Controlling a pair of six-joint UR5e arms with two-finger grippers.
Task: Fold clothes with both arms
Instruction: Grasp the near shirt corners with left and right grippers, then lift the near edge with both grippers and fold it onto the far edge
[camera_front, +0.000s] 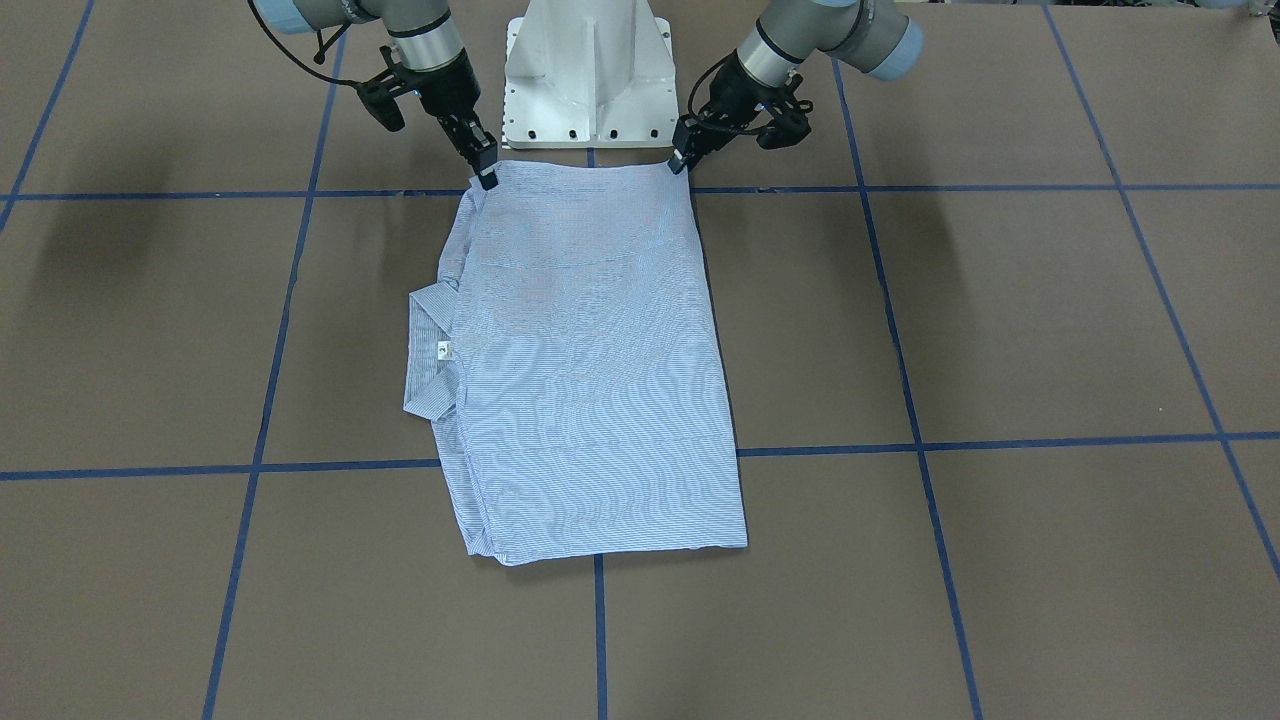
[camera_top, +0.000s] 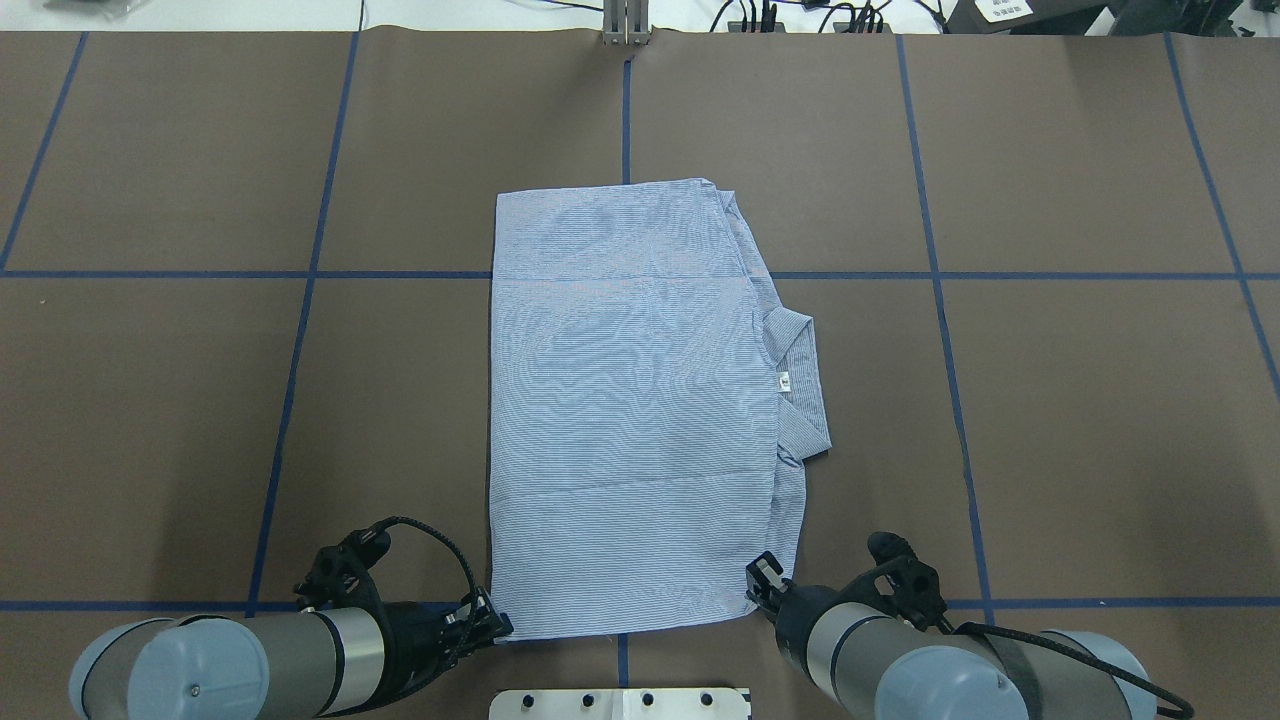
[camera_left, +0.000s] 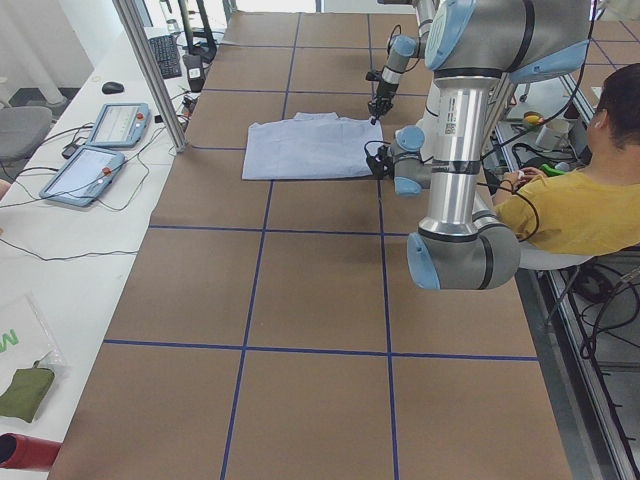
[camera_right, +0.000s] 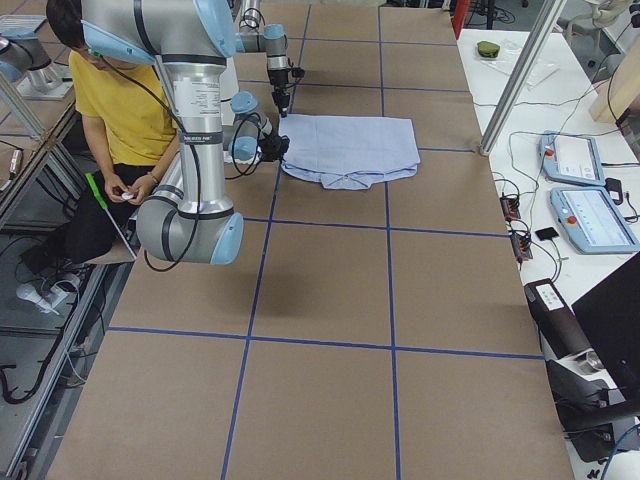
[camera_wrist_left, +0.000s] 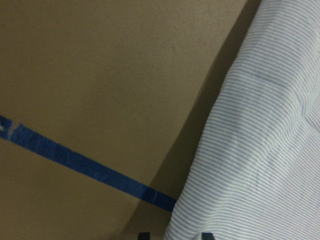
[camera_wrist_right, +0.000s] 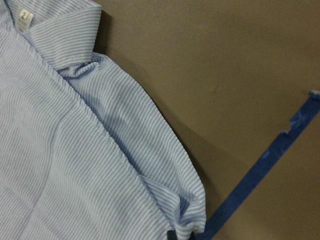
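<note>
The striped light blue shirt (camera_top: 630, 420) lies folded into a long rectangle in the middle of the table. Its collar (camera_top: 800, 370) and neck label (camera_wrist_right: 23, 16) stick out on my right side. My left gripper (camera_top: 500, 625) is closing on the near left corner of the shirt (camera_wrist_left: 260, 150). My right gripper (camera_top: 760, 582) is shut on the near right corner (camera_wrist_right: 190, 220). Both corners sit slightly off the table, casting shadows. In the front-facing view, only the right gripper (camera_front: 487, 176) pinches the shirt's (camera_front: 590, 370) edge nearest the base.
The white pedestal base (camera_front: 588, 80) stands just behind the gripped edge. Blue tape lines (camera_top: 300, 400) grid the brown table. A person in a yellow top (camera_left: 590, 200) sits beside the robot. Two teach pendants (camera_left: 100, 150) and a metal post (camera_left: 150, 70) stand at the far table edge.
</note>
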